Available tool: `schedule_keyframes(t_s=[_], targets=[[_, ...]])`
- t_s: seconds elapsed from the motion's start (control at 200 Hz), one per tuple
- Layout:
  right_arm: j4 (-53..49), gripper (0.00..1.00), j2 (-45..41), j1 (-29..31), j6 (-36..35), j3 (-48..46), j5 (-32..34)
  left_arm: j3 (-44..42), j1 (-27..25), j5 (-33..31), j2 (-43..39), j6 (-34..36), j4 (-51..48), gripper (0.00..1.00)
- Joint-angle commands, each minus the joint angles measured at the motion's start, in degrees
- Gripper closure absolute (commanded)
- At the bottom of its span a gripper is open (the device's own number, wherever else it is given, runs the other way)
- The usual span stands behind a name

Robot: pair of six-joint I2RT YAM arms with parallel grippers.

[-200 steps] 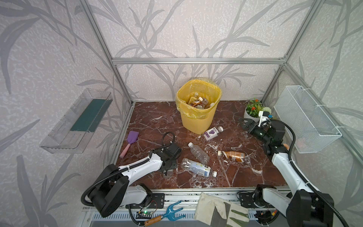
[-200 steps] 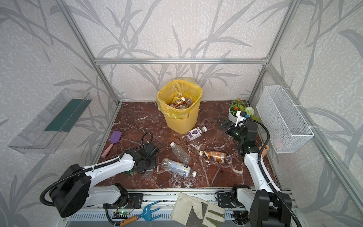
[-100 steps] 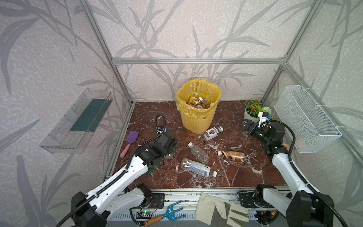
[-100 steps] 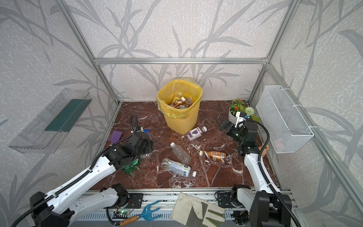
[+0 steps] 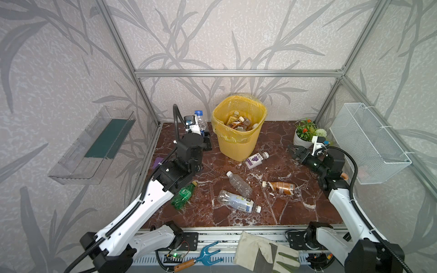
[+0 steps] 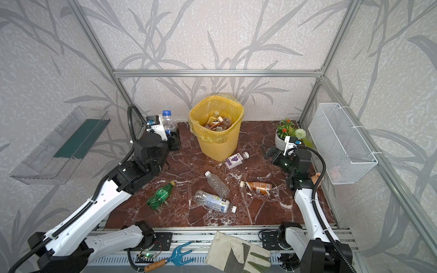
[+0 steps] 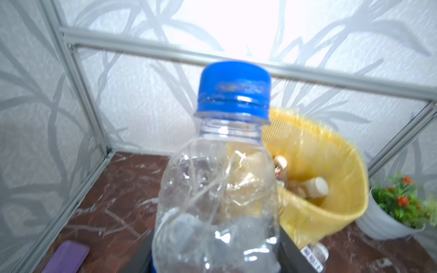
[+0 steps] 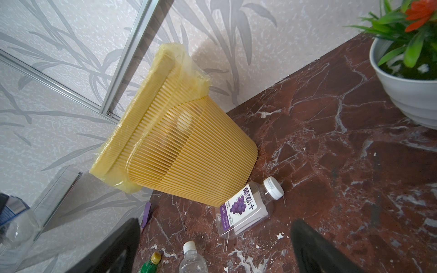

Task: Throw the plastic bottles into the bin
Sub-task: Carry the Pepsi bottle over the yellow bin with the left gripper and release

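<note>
Top views: left gripper is clamped on the lower body of a clear blue-capped bottle, cap up, lifted off the marble floor. It is just beside the bin, about level with the rim and not over the mouth. Risk: letting go here drops the bottle outside the bin, and a low sideways swing could catch the rim or liner and shove the bin. Right gripper is spread and empty near the flowerpot, so a careless reach could clip the plant. The green bottle lies partly under the left forearm, and a descending arm could roll it. Other bottles lie loose mid-floor, and several are already in the bin. Left wrist view: the picture is smeared. The bottle wall is thin and crumpled, and the pads are hidden beneath it, so the depth of grip cannot be told. Judgement: a soft wall may buckle and slip or tip before release. Right wrist view: fingers are wide with nothing between them. The purple-label bottle lies at the bin's foot, touching or just beside it, I cannot tell which. Grasping it there risks nudging the bin.
</note>
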Motion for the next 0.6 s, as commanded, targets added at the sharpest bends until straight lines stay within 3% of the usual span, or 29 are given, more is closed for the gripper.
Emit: schedule_keyframes(t_s=[0.0,0.06,0.12,0.185,0.22,0.31,0.405,0.5,0.595], targets=[[-0.9,0.01,-1.5,-0.2,-0.8,-0.9,0.3,5.7,1.0,5.5,7.2,5.9,10.4,0.45],[-1.1,0.01,-1.7,-0.2,-0.9,-0.9,0.3,10.1,2.2,9.8,13.0,5.0,13.5,0.45],[-1.6,0.01,-1.9,-0.2,-0.8,-0.8,-0.1,18.9,4.0,15.4,20.6,2.1,8.0,0.43],[-2.5,0.01,-2.4,-0.2,-0.9,-0.3,-0.3,34.5,5.7,22.5,30.9,-0.5,-6.7,0.38],[-3.5,0.01,-2.8,-0.2,-2.7,0.3,-0.3,44.4,5.8,24.4,37.0,-0.5,-16.5,0.26],[-7.2,0.01,-3.8,-0.3,-5.1,2.2,0.1,73.1,5.8,24.6,52.9,1.0,-41.8,0.05],[-9.2,0.01,-4.8,-0.4,-6.3,3.0,0.6,94.4,5.7,21.0,63.0,0.4,-55.7,0.01],[-9.0,0.01,-4.8,-0.3,-6.0,2.6,1.0,94.5,5.3,20.7,61.8,1.2,-54.5,0.01],[-7.3,0.01,-4.4,-0.4,-4.7,1.5,0.8,78.2,3.9,19.2,52.9,3.1,-44.1,0.01]])
